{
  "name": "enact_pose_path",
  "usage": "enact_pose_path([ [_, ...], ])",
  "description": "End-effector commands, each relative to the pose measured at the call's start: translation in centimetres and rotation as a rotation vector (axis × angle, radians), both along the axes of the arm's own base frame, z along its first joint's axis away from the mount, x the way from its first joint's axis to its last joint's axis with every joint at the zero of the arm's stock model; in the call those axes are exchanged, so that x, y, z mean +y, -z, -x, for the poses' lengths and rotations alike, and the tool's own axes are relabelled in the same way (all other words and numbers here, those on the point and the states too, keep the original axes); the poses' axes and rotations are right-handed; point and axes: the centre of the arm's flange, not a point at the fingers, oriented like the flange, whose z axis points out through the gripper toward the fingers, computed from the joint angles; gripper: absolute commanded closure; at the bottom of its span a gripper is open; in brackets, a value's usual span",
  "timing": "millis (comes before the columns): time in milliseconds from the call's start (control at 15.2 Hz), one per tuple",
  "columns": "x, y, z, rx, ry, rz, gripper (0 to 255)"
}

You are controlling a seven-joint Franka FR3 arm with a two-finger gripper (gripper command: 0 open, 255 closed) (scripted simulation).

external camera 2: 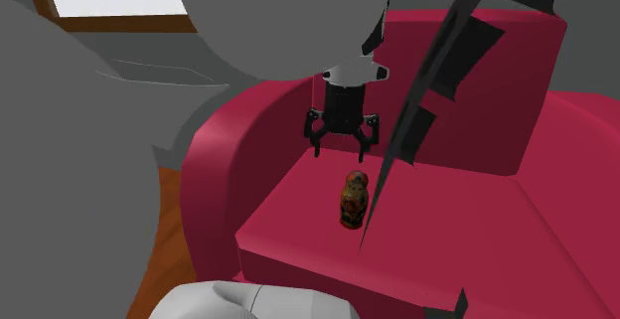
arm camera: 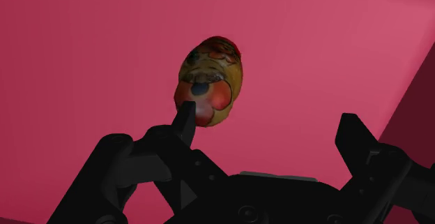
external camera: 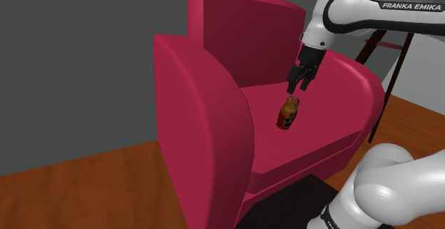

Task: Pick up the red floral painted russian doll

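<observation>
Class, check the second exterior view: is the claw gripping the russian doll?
No, the claw hangs open, clear of the doll, which rests untouched on the red armchair seat.

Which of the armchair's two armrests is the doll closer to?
The crimson foreground armrest at the shoulder view's left; the red-and-yellow painted nesting doll sits on the seat farther from the other armrest.

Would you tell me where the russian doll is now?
The doll rests on the seat of the armchair, just below the open end effector in the shoulder view.
</observation>
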Motion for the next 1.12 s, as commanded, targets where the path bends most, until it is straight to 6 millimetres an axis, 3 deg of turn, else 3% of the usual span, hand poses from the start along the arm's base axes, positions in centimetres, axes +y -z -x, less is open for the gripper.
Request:
enact_pose_path([
  [0,-2.5,1.7,-0.7,-0.009,0.024,-0.026,0],
  [198,-5.7,3.9,-1.4,-0.019,0.056,-0.062,0],
  [792,-5.7,7.9,-1.4,-0.019,0.056,-0.062,0],
  [858,-5.7,7.9,-1.3,-0.019,0.056,-0.062,255],
  [1056,-5.7,7.8,-1.3,-0.019,0.056,-0.062,255],
])
